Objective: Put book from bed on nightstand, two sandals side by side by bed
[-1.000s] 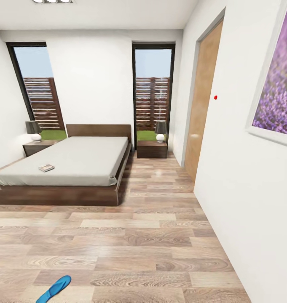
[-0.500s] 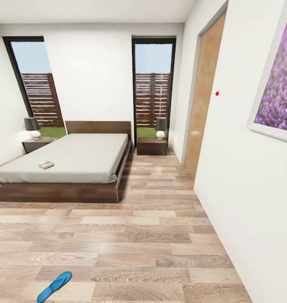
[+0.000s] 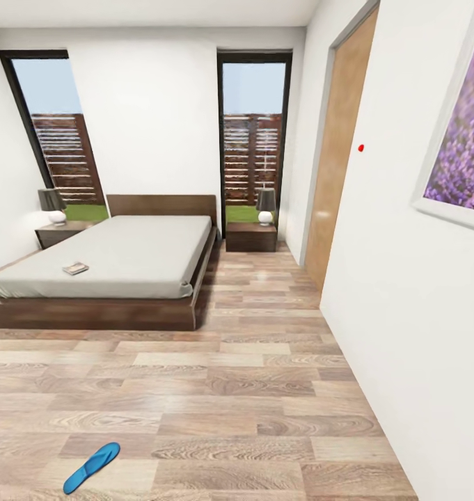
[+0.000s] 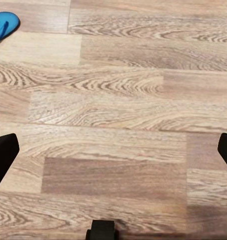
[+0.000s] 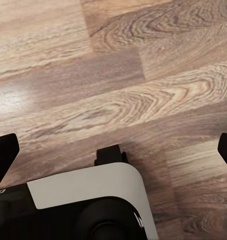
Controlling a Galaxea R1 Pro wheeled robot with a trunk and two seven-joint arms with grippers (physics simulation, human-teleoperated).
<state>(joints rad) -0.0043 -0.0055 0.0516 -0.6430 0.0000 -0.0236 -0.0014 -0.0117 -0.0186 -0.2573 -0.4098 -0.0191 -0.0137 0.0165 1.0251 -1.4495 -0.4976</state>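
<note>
So standing here in the bedroom [image 3: 153, 125], the bed [image 3: 118, 261] sits against the far wall with its dark frame and headboard, and the book [image 3: 76, 268] is lying flat on the pale mattress, near the foot end on the side toward the left window. It's the one thing on the mattress. There's a nightstand [image 3: 250, 236] on the right of the bed under the tall window, and the other nightstand [image 3: 56, 233] on the left, each with a small lamp [image 3: 266, 207] standing on top; their drawers look closed, so no idea what's in them. One blue sandal [image 3: 91, 467] is flat on the wood floor [image 3: 250, 390], well apart from the bed, down at the near left. The same sandal [image 4: 3, 26] pokes into the corner of the left wrist view. The left gripper [image 4: 113, 150] hangs over bare planks with its dark fingers [image 4: 3, 157] spread wide, nothing between them. The right gripper [image 5: 113, 145] is spread wide too, over floor and part of the robot's white and black base [image 5: 83, 200]. A wooden door [image 3: 337, 149] and a framed purple flower picture [image 3: 459, 139] are on the right wall.
</note>
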